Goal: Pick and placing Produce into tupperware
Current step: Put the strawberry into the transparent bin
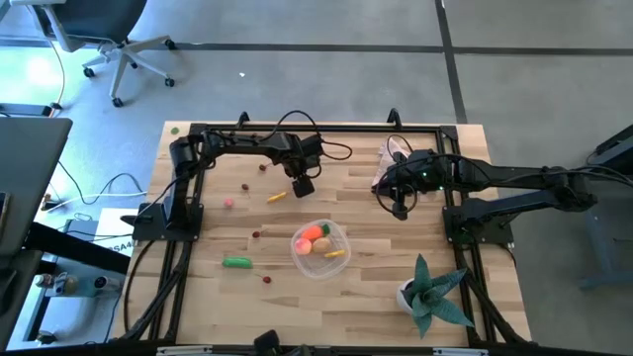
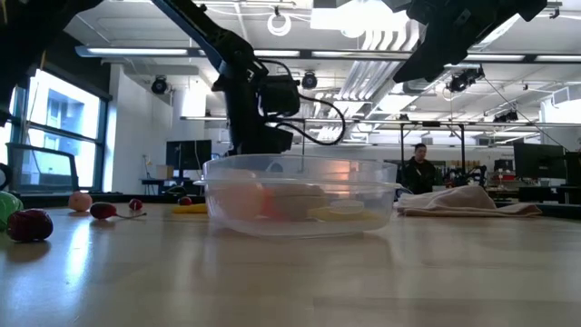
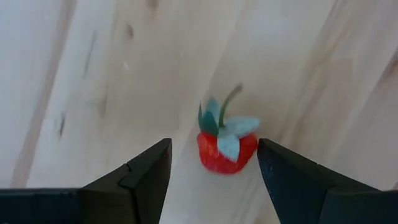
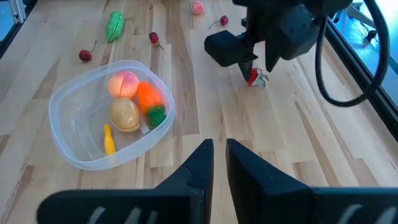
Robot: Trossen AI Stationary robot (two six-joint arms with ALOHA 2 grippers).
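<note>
Green pod [image 1: 236, 262] lower left of centre on table [image 1: 198, 297], well apart from container. Left gripper [image 3: 212, 163] upper centre, fingers spread either side of red strawberry [image 3: 225, 147], hidden under it from above. Tupperware [image 4: 68, 149] centre holds carrot [image 4: 149, 97], tan ball [image 4: 125, 113], pink ball [image 4: 124, 82], yellow stick [image 4: 109, 139]. Right gripper [image 4: 215, 163] right of centre, fingers nearly together, empty.

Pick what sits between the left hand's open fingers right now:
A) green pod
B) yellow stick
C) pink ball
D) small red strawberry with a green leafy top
D: the left wrist view shows the left hand open, its fingers either side of a small red strawberry resting on the table, not yet gripped. The right wrist view shows the same strawberry under that hand.
</note>
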